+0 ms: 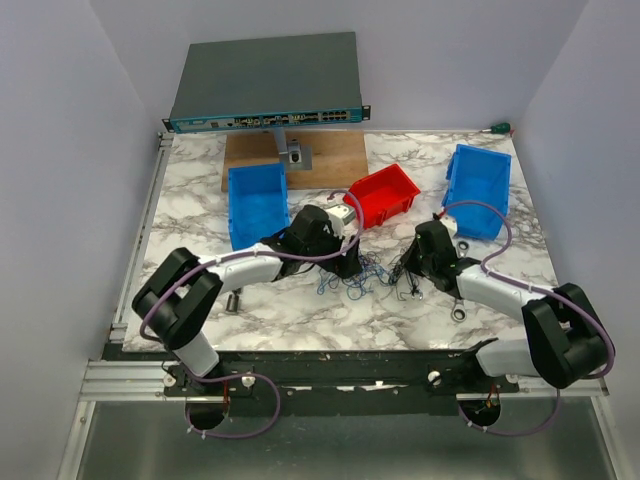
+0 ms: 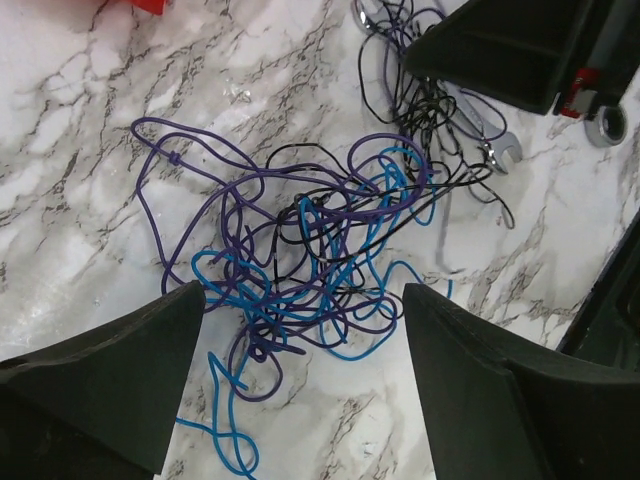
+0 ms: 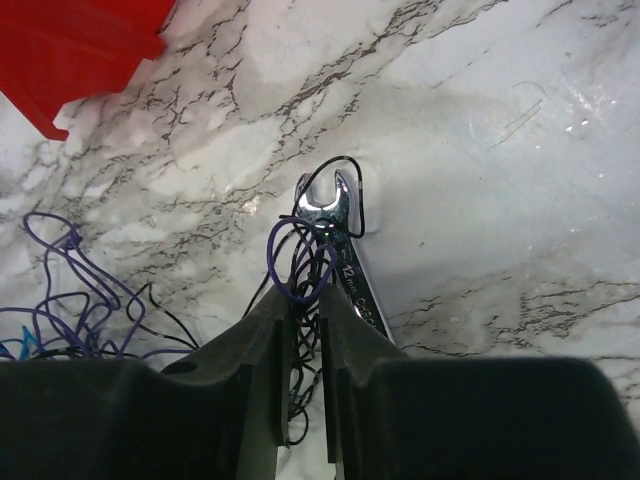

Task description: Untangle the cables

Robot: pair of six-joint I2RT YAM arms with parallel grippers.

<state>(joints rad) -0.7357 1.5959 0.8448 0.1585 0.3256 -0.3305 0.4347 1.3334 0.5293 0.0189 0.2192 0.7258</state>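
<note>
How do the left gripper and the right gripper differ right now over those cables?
The left gripper stands wide open; the right gripper is pinched nearly shut. The left gripper holds nothing above the main tangle of cables; the right gripper has a few strands between its jaws. The left gripper is over the tangle's middle; the right gripper is at its edge, by the wrench. Both point down at the table.

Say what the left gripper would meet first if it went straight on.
Most likely the cables: their tangle lies on the table straight ahead of the left gripper, framed by its open fingers. Depth is unclear, but nothing else shows in between.
</note>
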